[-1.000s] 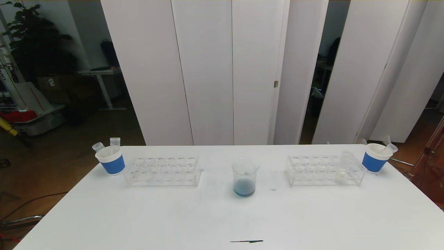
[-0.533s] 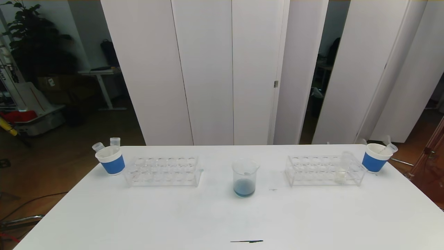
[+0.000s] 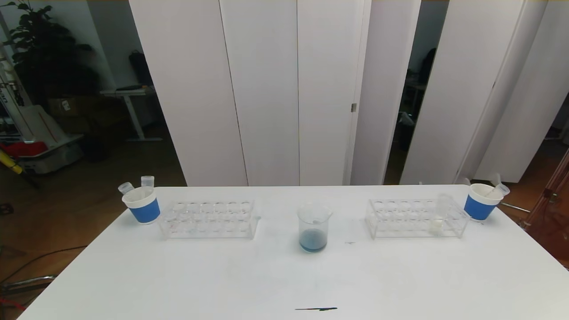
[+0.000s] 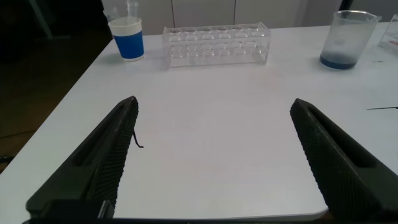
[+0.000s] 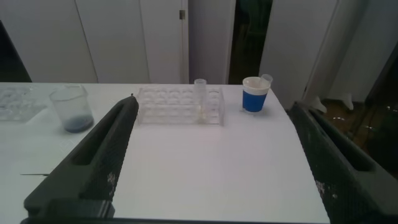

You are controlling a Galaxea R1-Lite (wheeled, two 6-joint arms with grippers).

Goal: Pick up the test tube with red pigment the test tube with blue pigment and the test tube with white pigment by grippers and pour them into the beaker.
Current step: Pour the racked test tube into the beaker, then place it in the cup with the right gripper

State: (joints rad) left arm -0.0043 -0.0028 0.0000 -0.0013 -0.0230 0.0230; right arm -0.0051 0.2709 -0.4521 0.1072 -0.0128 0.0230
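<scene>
Centrally on the white table [image 3: 284, 275] stood the beaker [image 3: 314, 227], upright, with a shallow layer of dull blue liquid at its bottom. To the beaker's left sat a clear tube rack [image 3: 209, 218], apparently with no tubes in it, and beyond that a blue-and-white paper cup [image 3: 142, 205] holding two clear tubes leaning out of its mouth. To the beaker's right sat a second clear rack [image 3: 417, 218]; the test tube with white pigment [image 3: 438, 218] stood upright in that rack's end farthest from the beaker, pale cream at its base, though its outline was faint in the head view. Past that rack was another blue-and-white cup [image 3: 481, 202] with a tube leaning in it. Neither arm showed in the head view. Left gripper [image 4: 214, 155] hung over the near table edge, well short of the beaker, fingers spread wide, nothing between them. Right gripper [image 5: 214, 155] likewise, fingers apart and bare.
</scene>
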